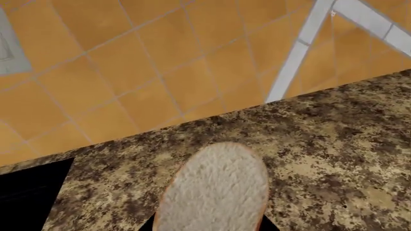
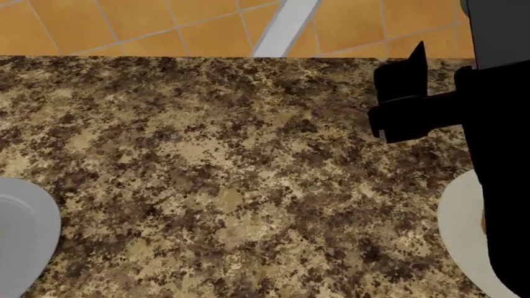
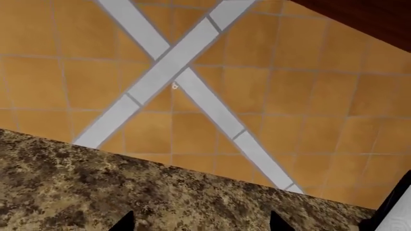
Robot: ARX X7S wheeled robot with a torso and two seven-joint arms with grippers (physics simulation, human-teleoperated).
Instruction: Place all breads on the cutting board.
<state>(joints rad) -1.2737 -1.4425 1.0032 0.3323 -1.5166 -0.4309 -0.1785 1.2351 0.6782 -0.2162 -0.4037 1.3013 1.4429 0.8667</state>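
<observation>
The cut bread chunk (image 1: 215,190), with a white crumb face and a thin tan crust, fills the space between my left gripper's (image 1: 207,225) two dark fingertips, just above the speckled counter (image 1: 334,159). The left gripper is shut on it and does not show in the head view. My right gripper (image 3: 200,224) is open and empty over the counter near its far edge, its fingertips wide apart. The right arm (image 2: 497,124) shows at the right of the head view. The oval loaf is mostly hidden behind my right arm, on the right plate, and the cutting board is out of view.
Two round light-grey plates lie on the brown speckled counter (image 2: 215,174), one at the left (image 2: 25,226) and one at the right (image 2: 460,226), partly behind my right arm. Orange tiles with white stripes (image 3: 173,72) lie beyond the counter's edge. A black area (image 1: 29,192) borders the counter.
</observation>
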